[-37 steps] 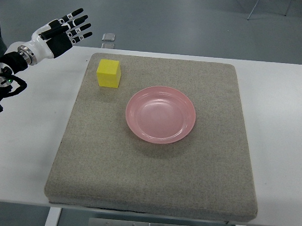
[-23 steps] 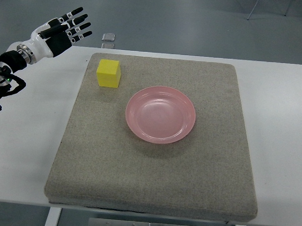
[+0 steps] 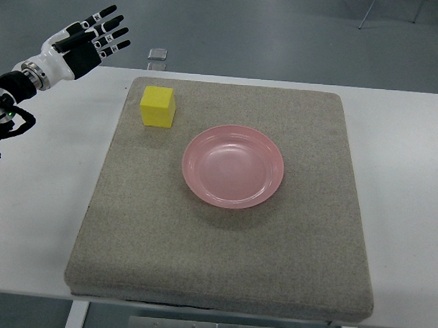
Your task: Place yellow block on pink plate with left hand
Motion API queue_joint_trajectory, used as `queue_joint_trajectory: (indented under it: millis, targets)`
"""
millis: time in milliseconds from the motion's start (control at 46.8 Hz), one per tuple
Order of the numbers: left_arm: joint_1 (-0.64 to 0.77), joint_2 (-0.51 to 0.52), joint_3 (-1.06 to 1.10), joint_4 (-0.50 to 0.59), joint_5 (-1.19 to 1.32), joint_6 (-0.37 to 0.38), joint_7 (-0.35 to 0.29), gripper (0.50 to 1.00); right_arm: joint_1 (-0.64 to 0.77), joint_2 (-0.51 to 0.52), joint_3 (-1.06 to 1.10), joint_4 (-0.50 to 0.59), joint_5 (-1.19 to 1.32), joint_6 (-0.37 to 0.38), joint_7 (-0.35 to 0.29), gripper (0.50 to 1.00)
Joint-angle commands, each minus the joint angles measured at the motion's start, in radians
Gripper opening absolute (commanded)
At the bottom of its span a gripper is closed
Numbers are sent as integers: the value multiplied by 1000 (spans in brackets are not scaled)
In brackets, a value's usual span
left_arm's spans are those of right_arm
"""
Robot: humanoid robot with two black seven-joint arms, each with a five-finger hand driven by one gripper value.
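White bench [image 3: 45,201] carrying a grey felt mat [image 3: 224,236]. Round pink plastic plate [image 3: 232,166] near the mat's centre, empty. Left hand [image 3: 86,42] raised off the far-left corner, fingers spread, holding nothing. Small yellow foam block [image 3: 158,106] on the mat's far-left corner, right of and nearer than that hand, apart from the plate. No right hand in view.
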State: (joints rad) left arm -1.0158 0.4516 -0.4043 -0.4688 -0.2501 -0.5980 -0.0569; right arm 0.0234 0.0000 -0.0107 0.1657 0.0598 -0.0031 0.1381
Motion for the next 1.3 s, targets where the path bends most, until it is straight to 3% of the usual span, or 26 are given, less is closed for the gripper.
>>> queue_joint_trajectory:
  millis: [0, 363, 534, 876, 1090, 1282]
  targets:
    - [-12, 2, 10, 1, 110, -13, -6, 996, 0, 0, 0, 0, 0, 0, 0, 924]
    - [-79, 7, 13, -7, 757, -5, -150, 994, 0, 0, 0, 0, 0, 0, 0, 924]
    - [-121, 7, 16, -14, 1055, 7, -182, 994, 0, 0, 0, 2, 0, 0, 0, 924]
    - [-167, -11, 96, -76, 1471, 133, -189, 992, 0, 0, 0, 0, 0, 0, 0, 924]
    - [-165, -94, 119, -73, 1647, 260, -189, 992, 0, 0, 0, 0, 0, 0, 0, 924]
    - [-162, -139, 136, -63, 1658, 270, -184, 992, 0, 0, 0, 0, 0, 0, 0, 924]
